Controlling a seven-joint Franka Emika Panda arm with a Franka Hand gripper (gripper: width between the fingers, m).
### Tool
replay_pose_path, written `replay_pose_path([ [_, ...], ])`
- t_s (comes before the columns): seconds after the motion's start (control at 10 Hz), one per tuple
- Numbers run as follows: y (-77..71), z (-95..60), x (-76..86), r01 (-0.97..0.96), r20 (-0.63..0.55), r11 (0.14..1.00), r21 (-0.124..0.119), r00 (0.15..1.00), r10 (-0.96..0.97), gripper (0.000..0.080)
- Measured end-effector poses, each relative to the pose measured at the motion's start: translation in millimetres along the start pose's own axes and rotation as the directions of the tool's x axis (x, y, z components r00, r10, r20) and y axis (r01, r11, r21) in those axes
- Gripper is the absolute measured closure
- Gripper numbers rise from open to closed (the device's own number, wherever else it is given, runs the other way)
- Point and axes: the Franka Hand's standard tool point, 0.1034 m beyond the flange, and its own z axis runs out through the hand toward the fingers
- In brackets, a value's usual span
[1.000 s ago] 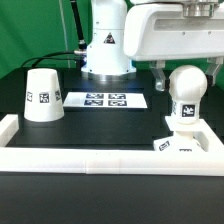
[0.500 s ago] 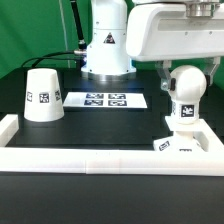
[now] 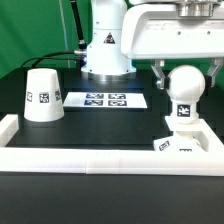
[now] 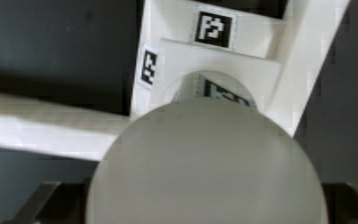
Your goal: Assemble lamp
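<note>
Vs half a second ago: the white arm housing over the gripper [image 3: 186, 77] has turned slightly, and the fingers have closed in on the bulb [image 3: 185, 90]. Nothing else has moved.

Left to right in the exterior view:
- The shade [image 3: 42, 95] is well apart from the gripper, far toward the exterior view's left. It stands upright on its wide end with its tag facing the camera.
- The marker board [image 3: 105, 99] lies flat between the shade and the gripper, touching neither.
- The robot pedestal [image 3: 107, 45] is behind the marker board.
- The bulb is right between the gripper fingers [image 3: 160, 72], with one dark finger on each side of the globe. It stands upright, stem down.
- The fingers actually press on the bulb. The wrist view is mostly filled by the globe.
- The base [image 3: 178, 144] is directly under the gripper, flat, with the bulb stem standing on it. It lies just beside the rail [image 3: 90, 158].

The table [image 3: 100, 128] is matte black, and the white raised rail runs along its near edge and sides. A dark green backdrop [image 3: 25, 30] is behind, with black cables [image 3: 62, 48] near the pedestal.
</note>
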Motion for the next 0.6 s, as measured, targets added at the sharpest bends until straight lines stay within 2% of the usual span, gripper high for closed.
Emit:
replay_pose_path([
  [0.2, 0.1, 0.8, -1.3, -0.232, 0.001, 0.973, -0.004, 0.973, 0.232, 0.022],
  [0.4, -1.0, 2.2, -3.2, -0.424, 0.005, 0.906, -0.002, 0.906, 0.424, 0.022],
  [0.5, -1.5, 3.1, -4.7, -0.588, 0.017, 0.809, 0.006, 0.809, 0.588, 0.022],
  [0.6, -2.3, 3.5, -5.5, -0.672, 0.028, 0.74, -0.003, 0.74, 0.672, 0.0219],
])
